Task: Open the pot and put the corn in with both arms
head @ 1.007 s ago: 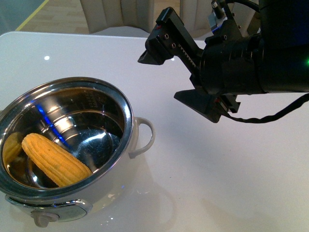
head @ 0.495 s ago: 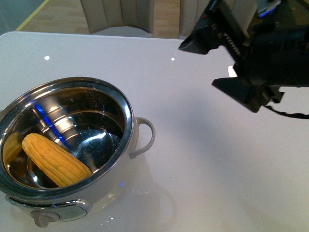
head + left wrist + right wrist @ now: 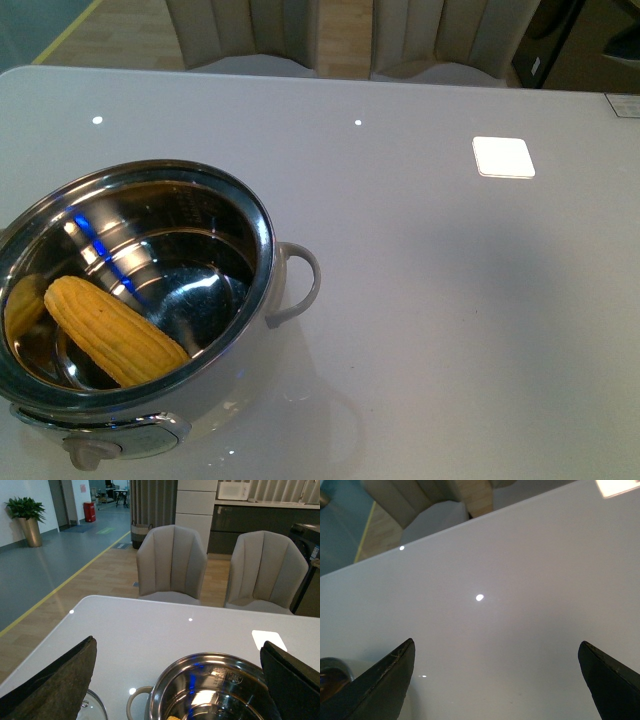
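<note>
Front view, left to right: the pot (image 3: 135,300) sits uncovered at the near left of the white table (image 3: 450,300). The corn (image 3: 115,332) lies slanted on the steel floor inside, its reflection on the inner wall beside it. A white loop handle (image 3: 298,282) juts from the pot's right side; a small knob (image 3: 88,453) shows at the front. Only a dark bit of the right arm appears here, at the top right edge.

Left wrist view: left gripper (image 3: 180,680) spread wide, holding nothing, above the pot rim (image 3: 210,662); a glass lid (image 3: 95,707) lies on the table beside the pot; two grey chairs (image 3: 172,562) stand beyond.

Right wrist view: right gripper (image 3: 495,680) spread wide, empty, over bare table.
</note>
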Motion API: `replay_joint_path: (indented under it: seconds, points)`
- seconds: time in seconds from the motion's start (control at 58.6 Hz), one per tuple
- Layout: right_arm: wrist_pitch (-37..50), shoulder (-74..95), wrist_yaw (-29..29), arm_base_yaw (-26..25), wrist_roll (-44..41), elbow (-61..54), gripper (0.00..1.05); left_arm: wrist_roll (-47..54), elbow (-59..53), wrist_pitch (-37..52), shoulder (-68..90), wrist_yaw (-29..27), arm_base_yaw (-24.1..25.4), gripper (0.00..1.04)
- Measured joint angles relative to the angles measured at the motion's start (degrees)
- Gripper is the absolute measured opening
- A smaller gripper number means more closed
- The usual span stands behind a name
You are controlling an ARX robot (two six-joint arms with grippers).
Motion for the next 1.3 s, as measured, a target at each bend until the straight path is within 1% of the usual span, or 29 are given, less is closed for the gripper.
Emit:
replay_joint_path:
  seconds: [0.188,0.222,0.256,0.273,0.324,0.393,0.444,0.478,0.546,0.563,0.598,0.7,0.734,0.751,0.785,0.837,0.905,1.298]
  points:
    - [-0.2,-1.5,0.1,0.0,-1.5,-0.3,0.96,0.0,0.0,0.0,0.0,0.0,0.0,0.98]
    - [0.9,-1.1,0.6,0.0,-2.3,-0.7,0.95,0.0,0.0,0.0,0.0,0.0,0.0,0.98]
    - [7.3,-0.2,1.6,0.0,-4.7,-2.6,0.9,0.0,0.0,0.0,0.0,0.0,0.0,0.98]
    - [12.2,0.2,1.7,0.0,-6.4,-4.2,0.87,0.0,0.0,0.0,0.0,0.0,0.0,0.98]
    - [23.0,0.5,1.6,-0.2,-10.6,-8.3,0.78,0.0,0.0,0.0,0.0,0.0,0.0,0.98]
    - [31.0,-0.4,1.4,-0.5,-13.6,-11.7,0.68,0.0,0.0,0.0,0.0,0.0,0.0,0.98]
    - [32.9,-1.9,-0.1,-1.5,-14.7,-12.8,0.61,0.0,0.0,0.0,0.0,0.0,0.0,0.98]
    - [33.0,-4.0,-1.6,-3.1,-15.9,-13.9,0.52,0.0,0.0,0.0,0.0,0.0,0.0,0.98]
    - [32.3,-6.7,-1.6,-4.2,-16.5,-15.6,0.4,0.0,0.0,0.0,0.0,0.0,0.0,0.98]
    - [31.7,-7.7,-1.6,-4.3,-16.7,-16.3,0.35,0.0,0.0,0.0,0.0,0.0,0.0,0.98]
    - [30.9,-9.1,-1.9,-4.3,-16.9,-17.2,0.27,0.0,0.0,0.0,0.0,0.0,0.0,0.98]
    - [29.0,-12.5,-2.0,-4.3,-17.3,-18.8,0.12,0.0,0.0,0.0,0.0,0.0,0.0,0.98]
    - [28.1,-14.1,-2.0,-4.3,-17.5,-19.4,0.04,0.0,0.0,0.0,0.0,0.0,0.0,0.98]
    - [27.9,-14.4,-2.0,-4.3,-17.5,-19.5,0.03,0.0,0.0,0.0,0.0,0.0,0.0,0.98]
    - [27.7,-15.4,-2.0,-4.3,-17.7,-20.2,0.02,0.0,0.0,0.0,0.0,0.0,0.0,0.98]
    - [29.8,-15.7,-2.0,-4.3,-17.7,-21.6,0.02,0.0,0.0,0.0,0.0,0.0,0.0,0.98]
    - [28.7,-16.9,-2.0,-4.3,-17.8,-22.8,0.02,0.0,0.0,0.0,0.0,0.0,0.0,0.98]
    - [14.4,-33.4,-2.0,-4.4,-17.8,-23.9,0.02,0.0,0.0,0.0,0.0,0.0,0.0,0.98]
